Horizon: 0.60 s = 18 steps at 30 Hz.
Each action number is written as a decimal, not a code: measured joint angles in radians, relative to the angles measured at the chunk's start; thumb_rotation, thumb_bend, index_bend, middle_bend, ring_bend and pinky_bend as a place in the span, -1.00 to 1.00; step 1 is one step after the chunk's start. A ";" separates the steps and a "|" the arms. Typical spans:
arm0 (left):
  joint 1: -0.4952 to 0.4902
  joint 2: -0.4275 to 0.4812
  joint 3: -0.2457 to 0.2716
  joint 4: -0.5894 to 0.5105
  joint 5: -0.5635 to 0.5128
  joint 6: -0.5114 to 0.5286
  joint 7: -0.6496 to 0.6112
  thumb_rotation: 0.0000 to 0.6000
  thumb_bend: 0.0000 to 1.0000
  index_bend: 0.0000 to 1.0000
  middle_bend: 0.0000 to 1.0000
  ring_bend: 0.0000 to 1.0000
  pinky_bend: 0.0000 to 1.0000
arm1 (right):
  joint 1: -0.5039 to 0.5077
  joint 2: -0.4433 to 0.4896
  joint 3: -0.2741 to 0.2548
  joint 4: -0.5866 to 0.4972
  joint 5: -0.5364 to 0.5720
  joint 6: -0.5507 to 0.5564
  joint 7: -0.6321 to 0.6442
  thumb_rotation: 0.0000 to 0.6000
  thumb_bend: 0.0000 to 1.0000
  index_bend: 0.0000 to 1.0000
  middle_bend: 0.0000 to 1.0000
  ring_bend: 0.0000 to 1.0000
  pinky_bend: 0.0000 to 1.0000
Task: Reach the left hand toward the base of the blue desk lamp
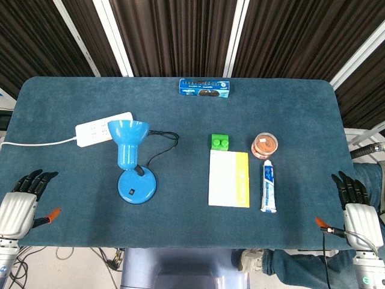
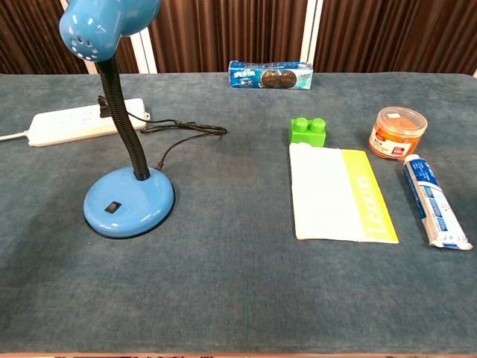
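Note:
The blue desk lamp stands left of centre on the blue table. Its round base [image 1: 137, 186] [image 2: 128, 201] carries a small black switch, and a black flexible neck rises to the blue shade [image 1: 127, 133] [image 2: 109, 24]. My left hand [image 1: 23, 200] hovers above the table's front left edge, well left of the base, fingers apart and holding nothing. My right hand [image 1: 357, 209] hovers above the front right edge, fingers apart and empty. Neither hand shows in the chest view.
A white power strip [image 1: 103, 129] [image 2: 86, 121] lies behind the lamp, with the lamp's black cord [image 1: 161, 144] plugged into it. Right of centre lie a green brick [image 1: 219, 142], a white and yellow booklet [image 1: 228, 179], an orange-lidded jar [image 1: 264, 145], a toothpaste tube [image 1: 268, 187] and a biscuit pack [image 1: 205, 87].

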 measured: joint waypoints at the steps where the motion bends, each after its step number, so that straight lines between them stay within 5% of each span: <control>1: 0.000 0.000 0.000 0.000 0.000 0.000 0.000 1.00 -0.65 -0.70 -0.62 -0.80 -0.63 | 0.000 0.000 0.000 0.000 0.000 0.000 0.000 1.00 -0.79 -1.00 -0.96 -0.92 -1.00; 18: 0.003 0.003 -0.004 -0.004 -0.014 -0.001 0.005 1.00 -0.65 -0.78 -0.63 -0.80 -0.63 | 0.000 -0.002 0.001 -0.002 0.002 0.000 -0.006 1.00 -0.79 -1.00 -0.96 -0.93 -1.00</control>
